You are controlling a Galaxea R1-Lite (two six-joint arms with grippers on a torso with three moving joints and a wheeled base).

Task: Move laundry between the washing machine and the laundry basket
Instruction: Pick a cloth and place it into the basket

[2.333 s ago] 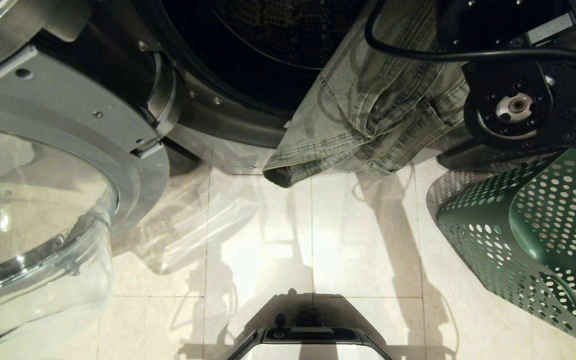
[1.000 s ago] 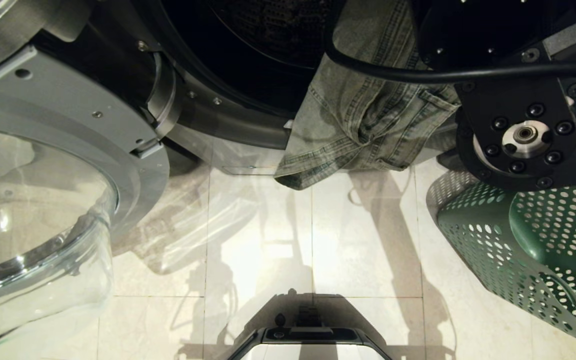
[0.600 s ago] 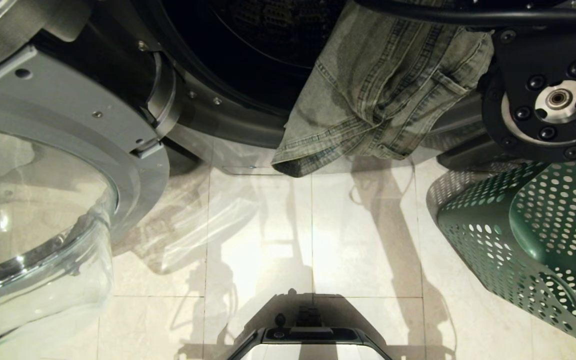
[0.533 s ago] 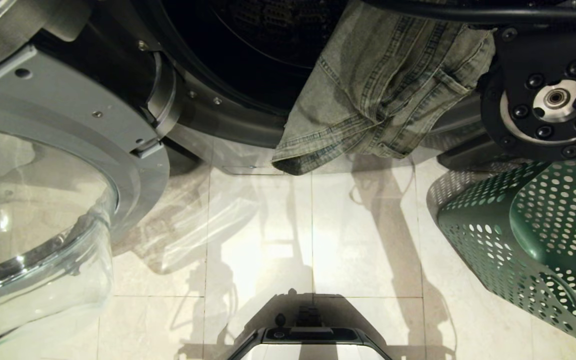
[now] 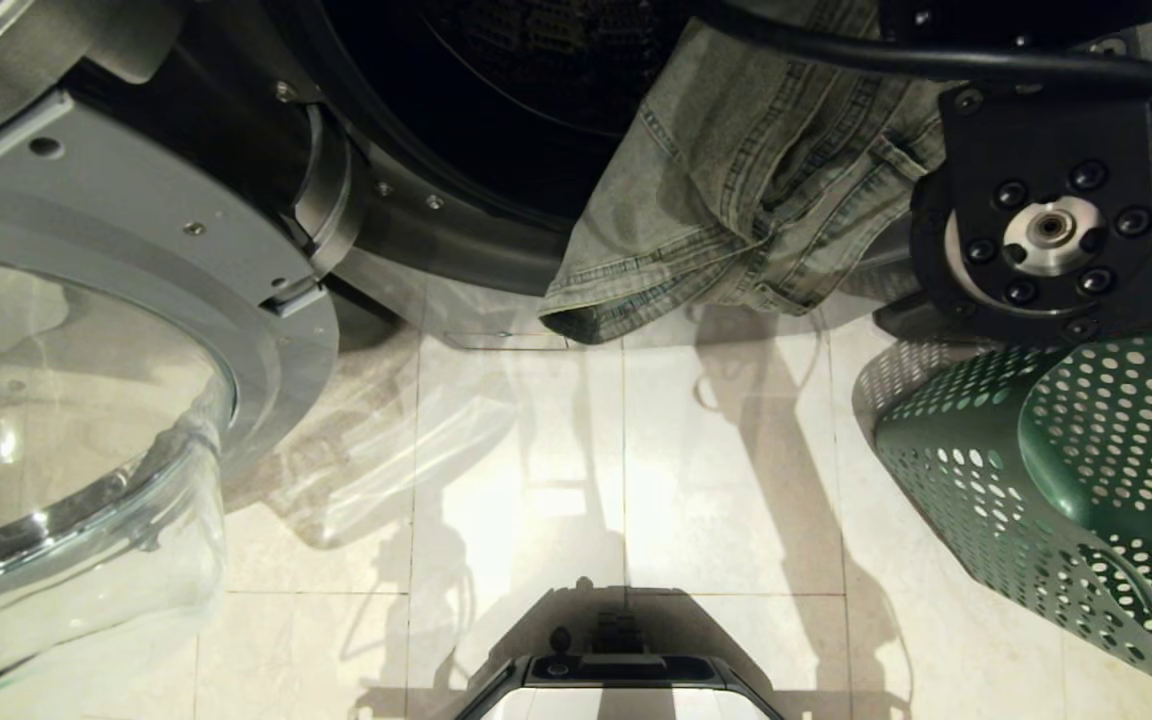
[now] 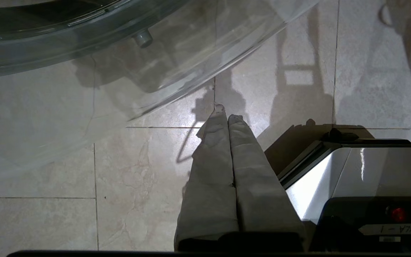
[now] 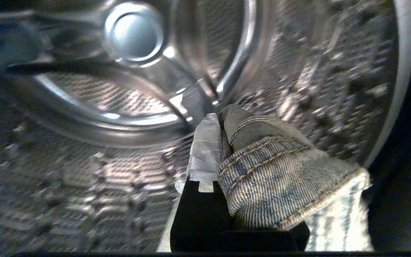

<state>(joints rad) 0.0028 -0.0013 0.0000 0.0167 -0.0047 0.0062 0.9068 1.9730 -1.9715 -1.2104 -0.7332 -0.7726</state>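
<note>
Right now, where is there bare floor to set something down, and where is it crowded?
Bare tile lies between the open glass door and the laundry basket, ahead of the robot's base. The washing machine's mouth is crowded: the right arm's end effector reaches into the drum gripping the laundry, which drapes over the rim.

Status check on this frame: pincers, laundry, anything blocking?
Right pincer shut on laundry, inside the washing machine drum. Left pincer shut, parked over the floor. Laundry hangs over the drum lip. Nothing blocking.
</note>
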